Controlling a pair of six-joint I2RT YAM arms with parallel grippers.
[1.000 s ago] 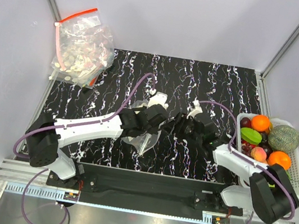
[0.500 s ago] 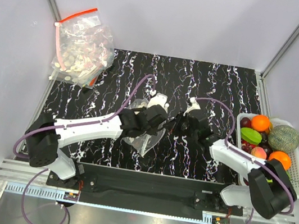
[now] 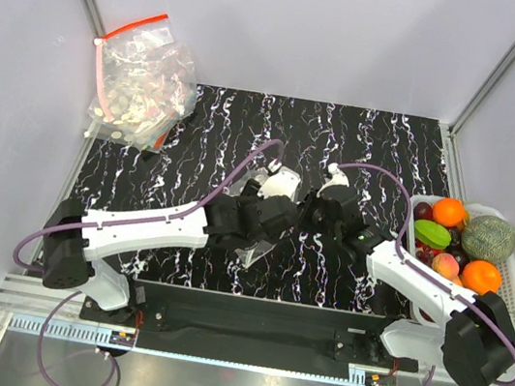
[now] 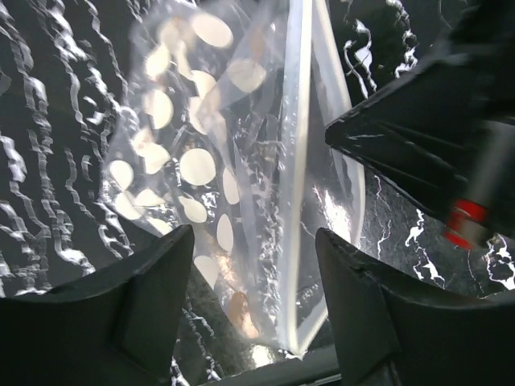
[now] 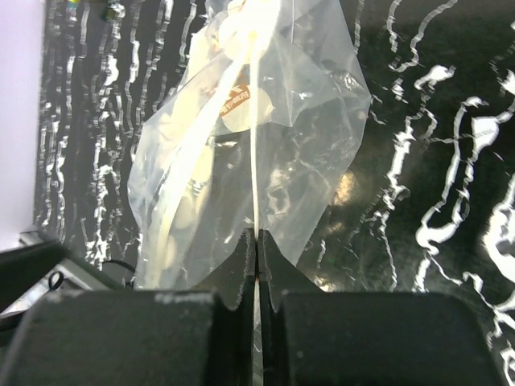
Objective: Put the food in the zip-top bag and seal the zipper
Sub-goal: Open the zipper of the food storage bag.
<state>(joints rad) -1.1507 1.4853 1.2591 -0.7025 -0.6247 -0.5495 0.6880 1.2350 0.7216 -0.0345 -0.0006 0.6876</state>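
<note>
One pinch is all that holds the zip-top bag (image 5: 269, 137). The right gripper (image 5: 256, 237) is clamped tight on the zipper (image 5: 254, 121), while the left gripper (image 4: 256, 241) has its fingers spread, the spotted film showing between them but not gripped. I judge that the thin, crinkly strip could slide or twist out of that narrow hold. The mouth could also stay pressed flat if the left fingers close on both layers rather than one lip, and then none of the fruit (image 3: 450, 212) in the basket (image 3: 513, 302) could go in. The bag sits mid-table (image 3: 201, 116), between the two grippers and well apart from the basket; whether it touches the surface I cannot tell. Its long axis runs roughly near-to-far, along the zipper. The mouth edge faces the right arm and the spotted body trails toward the left.
</note>
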